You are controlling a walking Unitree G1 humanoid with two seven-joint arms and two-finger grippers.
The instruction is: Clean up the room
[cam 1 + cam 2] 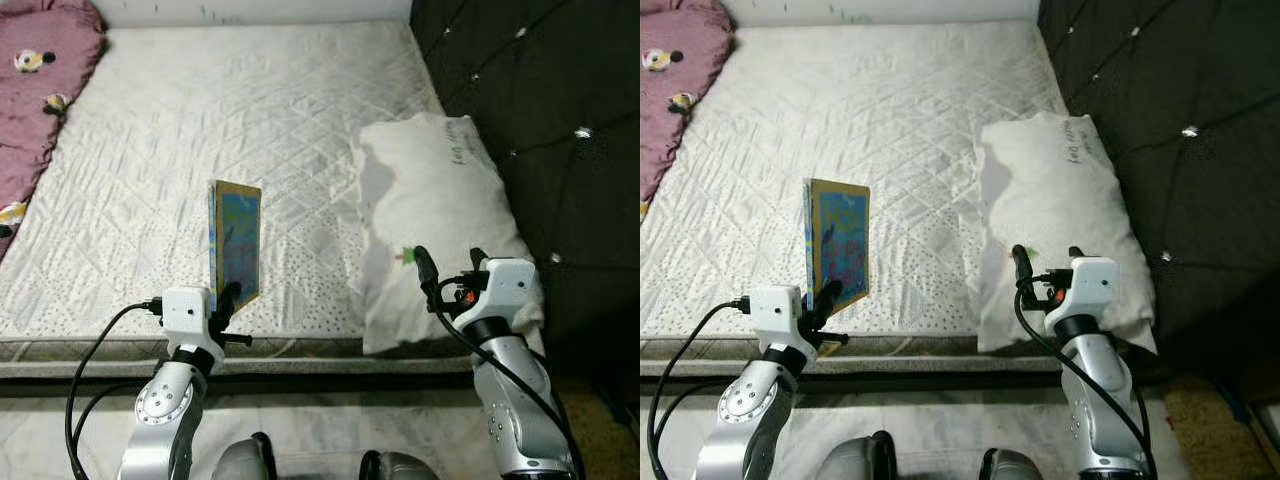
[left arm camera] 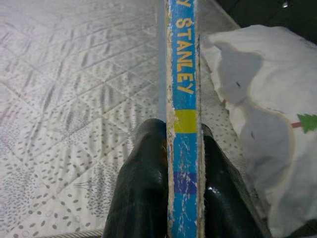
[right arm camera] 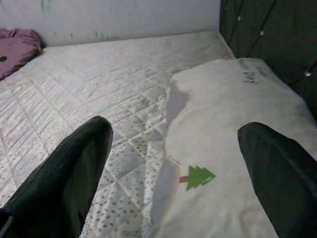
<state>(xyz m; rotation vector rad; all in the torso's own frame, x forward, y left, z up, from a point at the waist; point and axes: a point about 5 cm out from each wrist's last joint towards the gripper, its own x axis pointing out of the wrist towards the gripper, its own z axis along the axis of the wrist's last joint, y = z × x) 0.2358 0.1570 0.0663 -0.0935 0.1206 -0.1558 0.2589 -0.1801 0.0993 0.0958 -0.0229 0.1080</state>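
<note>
**Book lifted off bed**

Left end effector clamped on the book, gripping its lower spine so it stands upright above the bed near the front edge. Right end effector has fingers spread wide, hovering over the near end of the pillow. I judge it's just being held open there. Blanket lies at far left.
</note>
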